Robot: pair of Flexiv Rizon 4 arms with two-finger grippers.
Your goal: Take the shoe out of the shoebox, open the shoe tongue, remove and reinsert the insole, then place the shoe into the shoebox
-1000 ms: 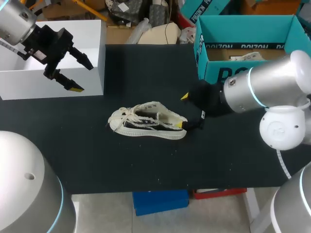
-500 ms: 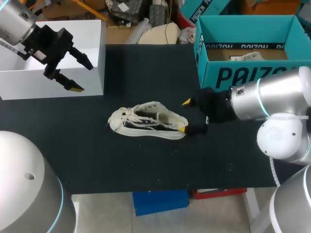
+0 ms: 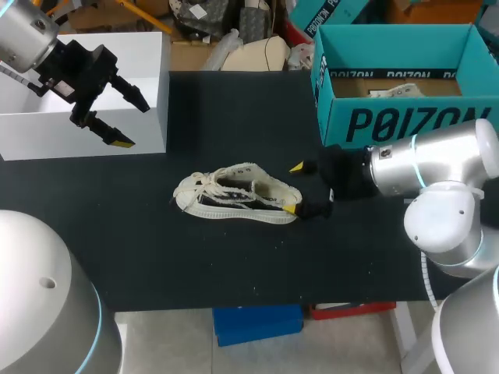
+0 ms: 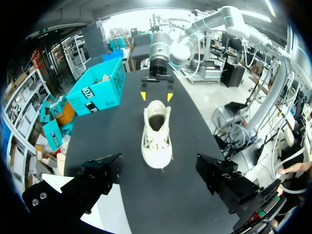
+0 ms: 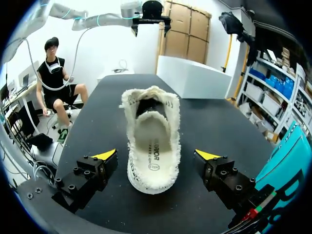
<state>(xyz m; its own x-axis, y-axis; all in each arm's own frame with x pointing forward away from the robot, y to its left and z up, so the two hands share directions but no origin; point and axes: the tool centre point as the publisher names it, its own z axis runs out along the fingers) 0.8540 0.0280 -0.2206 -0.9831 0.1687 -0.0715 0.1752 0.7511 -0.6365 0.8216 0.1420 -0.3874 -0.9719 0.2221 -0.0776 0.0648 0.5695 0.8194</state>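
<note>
Right wrist view: right jaws wide open and empty, either side of the heel of the shoe [image 5: 150, 146], not touching.
Shoe sits mid-table [image 3: 234, 265]; left jaws, open and empty, hang over the white box [image 3: 31, 136] at the far left corner.

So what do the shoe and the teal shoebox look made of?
Shoe: cream woven fabric, likely canvas, matte, with frayed edges; the sole looks like rubber.
Shoebox: probably cardboard, smooth teal printed walls, plain brown inside bottom.
</note>
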